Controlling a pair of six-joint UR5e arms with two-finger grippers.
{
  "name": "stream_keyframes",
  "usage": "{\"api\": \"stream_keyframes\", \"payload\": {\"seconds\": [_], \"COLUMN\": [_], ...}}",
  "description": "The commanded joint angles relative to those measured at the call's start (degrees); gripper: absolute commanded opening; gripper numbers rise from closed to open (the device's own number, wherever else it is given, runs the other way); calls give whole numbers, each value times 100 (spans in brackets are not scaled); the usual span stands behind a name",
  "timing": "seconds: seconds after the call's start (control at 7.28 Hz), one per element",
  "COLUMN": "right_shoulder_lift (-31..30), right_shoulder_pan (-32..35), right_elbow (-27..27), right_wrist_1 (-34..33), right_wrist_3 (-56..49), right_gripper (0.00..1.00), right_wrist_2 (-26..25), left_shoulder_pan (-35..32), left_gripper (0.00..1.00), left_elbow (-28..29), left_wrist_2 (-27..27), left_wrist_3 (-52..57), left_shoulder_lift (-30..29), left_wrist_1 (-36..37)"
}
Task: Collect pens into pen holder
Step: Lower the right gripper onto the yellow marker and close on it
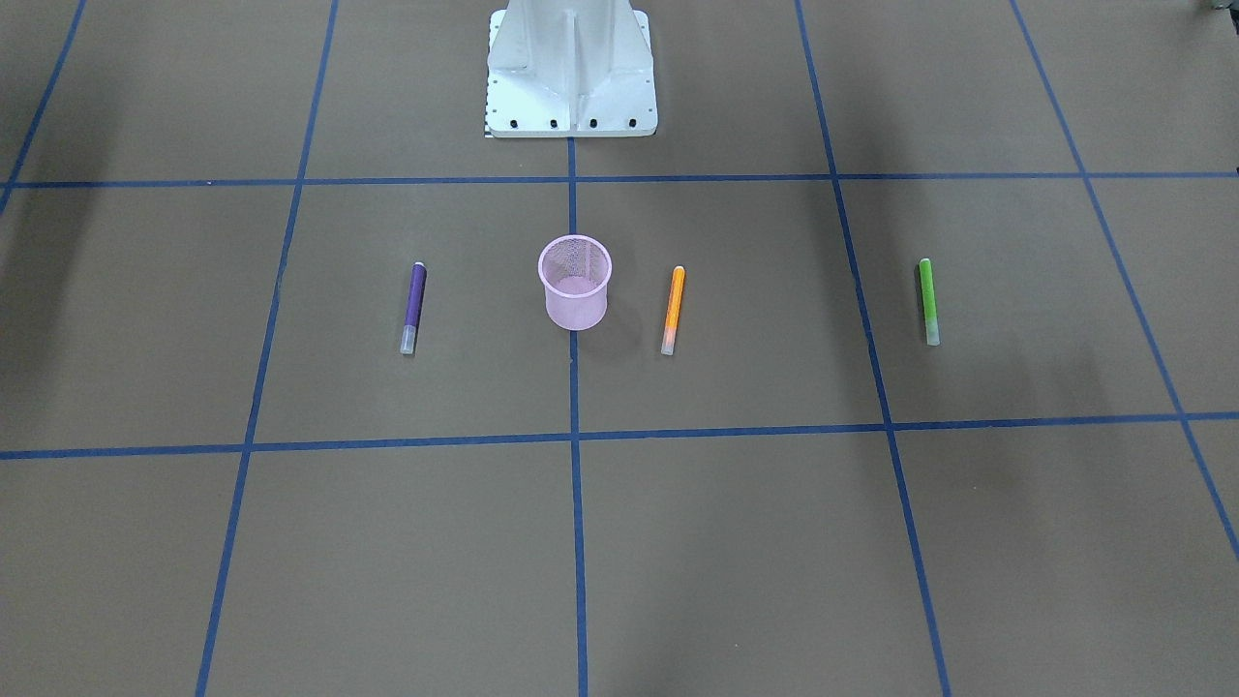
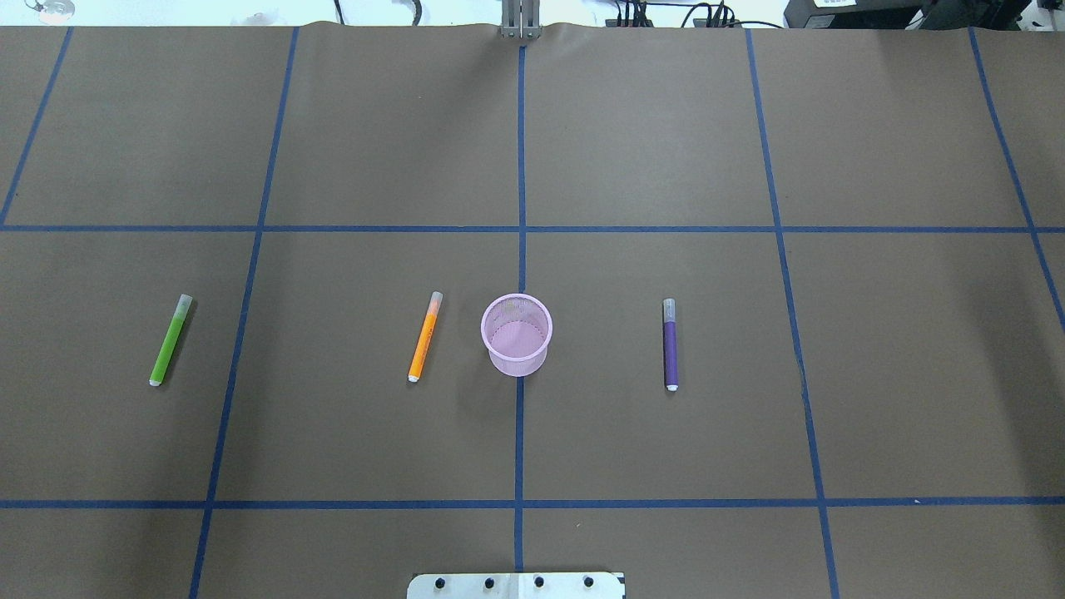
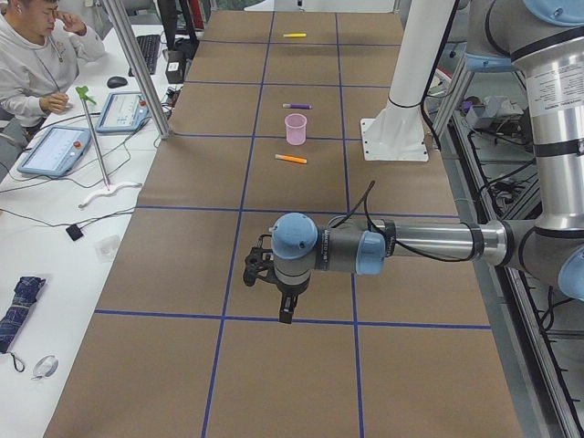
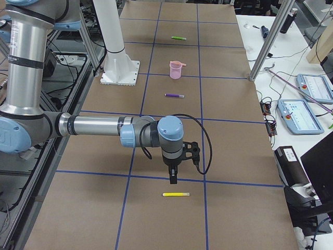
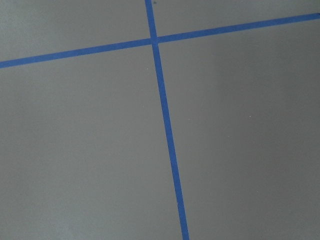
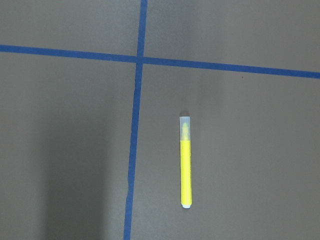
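The pen holder [image 2: 517, 356] stands upright on the counter [image 2: 666, 125], with the orange pen [image 2: 423, 339] and purple pen [image 2: 670, 349] flanking it and the green pen [image 2: 170, 341] farther out. The yellow pen [image 6: 185, 165] lies near the right pincer [image 4: 173, 178]. Whether that or the left pincer [image 3: 286, 308] is open, I cannot tell.

Below both the left gripper [image 3: 286, 313] and the right gripper [image 4: 173, 179], the table cover [image 5: 240, 150] looks like smooth, matt brown paper, crossed by blue tape lines [image 5: 167, 135] with a slightly glossier face. The yellow pen [image 6: 185, 165], lying near the right gripper's tip, is smooth plastic with a faint sheen and a frosted, translucent cap end; well away from either gripper, the pen holder [image 2: 517, 334] is fine pink wire mesh with a solid rim. Behind its gripper, the right arm [image 4: 93, 126] shows a satin silver metal tube and smooth, pale blue, plastic-looking joint caps.
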Motion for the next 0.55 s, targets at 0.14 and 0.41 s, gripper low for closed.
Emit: {"api": "stream_keyframes", "payload": {"seconds": [0.14, 0.41], "right_shoulder_lift": [63, 19], "right_shoulder_pan": [-3, -3], "right_elbow": [-162, -582], "right_wrist_1": [1478, 1820], "right_wrist_3": [74, 30], "right_gripper": [100, 100], "right_wrist_2": [10, 19], "left_shoulder_pan": [-10, -10], "left_gripper": [100, 100], "left_elbow": [-72, -98], "left_wrist_2": [28, -16], "left_wrist_3": [-13, 13], "left_shoulder_lift": [-508, -580], "left_wrist_1": [-215, -541]}}
